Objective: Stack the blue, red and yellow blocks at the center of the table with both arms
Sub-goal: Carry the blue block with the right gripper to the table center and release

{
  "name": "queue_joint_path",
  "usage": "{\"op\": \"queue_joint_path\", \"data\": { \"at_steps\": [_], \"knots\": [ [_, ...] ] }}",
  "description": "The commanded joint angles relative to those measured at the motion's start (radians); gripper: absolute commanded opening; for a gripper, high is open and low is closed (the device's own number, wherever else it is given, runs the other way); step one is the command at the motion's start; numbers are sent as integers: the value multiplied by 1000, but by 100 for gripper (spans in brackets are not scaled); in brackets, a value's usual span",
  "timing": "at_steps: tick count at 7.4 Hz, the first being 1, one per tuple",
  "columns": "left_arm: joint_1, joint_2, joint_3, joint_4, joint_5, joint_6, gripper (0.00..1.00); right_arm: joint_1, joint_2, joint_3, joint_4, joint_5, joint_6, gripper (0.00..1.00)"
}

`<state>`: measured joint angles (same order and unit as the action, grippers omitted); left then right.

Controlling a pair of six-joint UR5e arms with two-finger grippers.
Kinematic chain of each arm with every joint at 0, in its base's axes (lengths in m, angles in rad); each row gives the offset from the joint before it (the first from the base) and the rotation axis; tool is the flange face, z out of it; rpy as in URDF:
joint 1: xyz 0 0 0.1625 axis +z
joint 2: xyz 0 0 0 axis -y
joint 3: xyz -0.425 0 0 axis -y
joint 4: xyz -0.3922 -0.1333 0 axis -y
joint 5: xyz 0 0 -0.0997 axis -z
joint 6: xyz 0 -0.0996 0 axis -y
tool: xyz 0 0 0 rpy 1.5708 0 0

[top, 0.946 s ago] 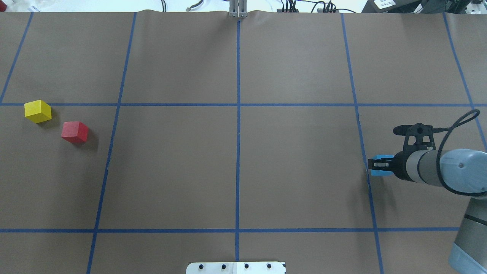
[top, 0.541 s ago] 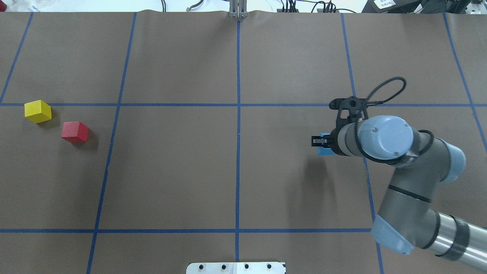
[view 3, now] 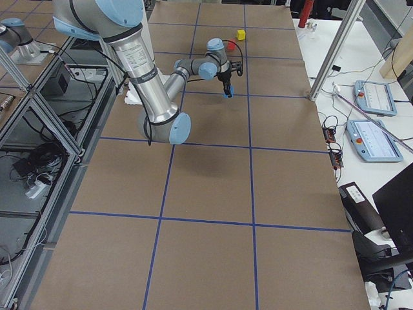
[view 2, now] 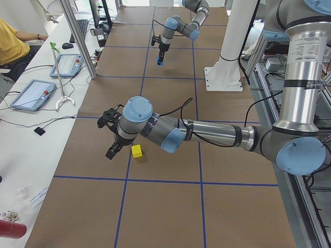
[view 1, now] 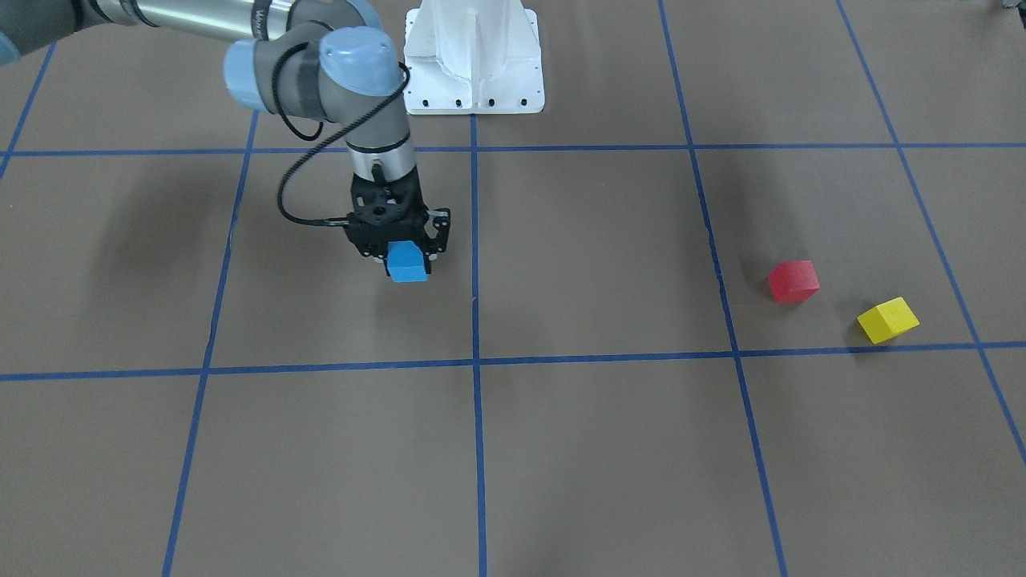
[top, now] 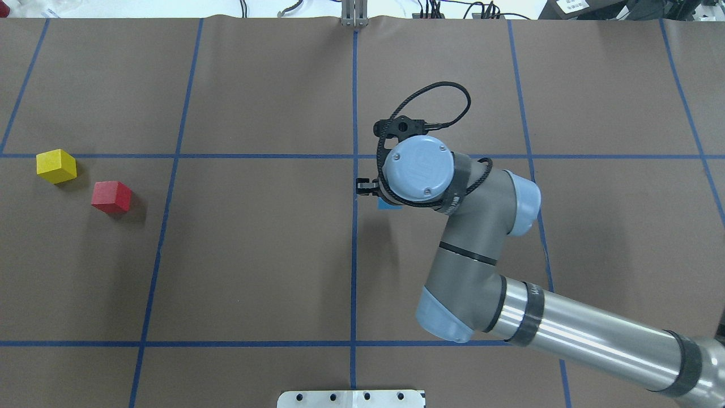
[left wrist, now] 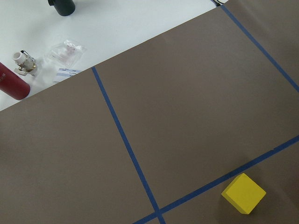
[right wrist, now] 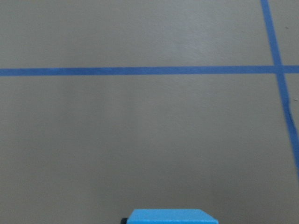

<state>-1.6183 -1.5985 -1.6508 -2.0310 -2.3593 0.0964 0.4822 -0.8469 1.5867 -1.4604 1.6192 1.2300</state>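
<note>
My right gripper [view 1: 405,255] is shut on the blue block [view 1: 409,266] and holds it above the table, just to my right of the centre line. In the overhead view the wrist hides most of the block [top: 389,205]; its top edge shows in the right wrist view [right wrist: 170,216]. The red block [top: 111,196] and the yellow block [top: 56,165] lie apart on the table at my far left. My left gripper [view 2: 111,150] shows only in the exterior left view, beside the yellow block [view 2: 136,151]; I cannot tell whether it is open or shut. The left wrist view shows the yellow block [left wrist: 243,193].
Blue tape lines [top: 354,255] divide the brown table into squares. The robot's white base plate [top: 351,398] is at the near edge. Off the table's far edge, at the left, lie a red bottle [left wrist: 11,83] and small parts on a white surface.
My right arm has swung left from the table's right side to the centre line, carrying the blue block. The red and yellow blocks have not moved.
</note>
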Motion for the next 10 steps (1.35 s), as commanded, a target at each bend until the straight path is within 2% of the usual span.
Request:
{"op": "queue_joint_path", "data": {
  "at_steps": [1,2,3,4,5,9,10],
  "knots": [
    [0,6,6,0,0,2,100,-31,136,-173,5,-12,38,11],
    [0,12,8,0,0,2,100,-46,135,-181,6,-34,40,35],
    [0,14,8,0,0,2,100,-54,135,-183,8,-38,40,49],
    [0,14,8,0,0,2,100,-59,131,-183,6,-38,40,69],
    [0,14,8,0,0,2,100,-62,127,-183,6,-41,42,99],
    [0,14,6,0,0,2,100,-71,126,-182,8,-55,45,100],
    [0,14,6,0,0,2,100,-50,132,-154,-1,-52,42,100]
  ]
}}
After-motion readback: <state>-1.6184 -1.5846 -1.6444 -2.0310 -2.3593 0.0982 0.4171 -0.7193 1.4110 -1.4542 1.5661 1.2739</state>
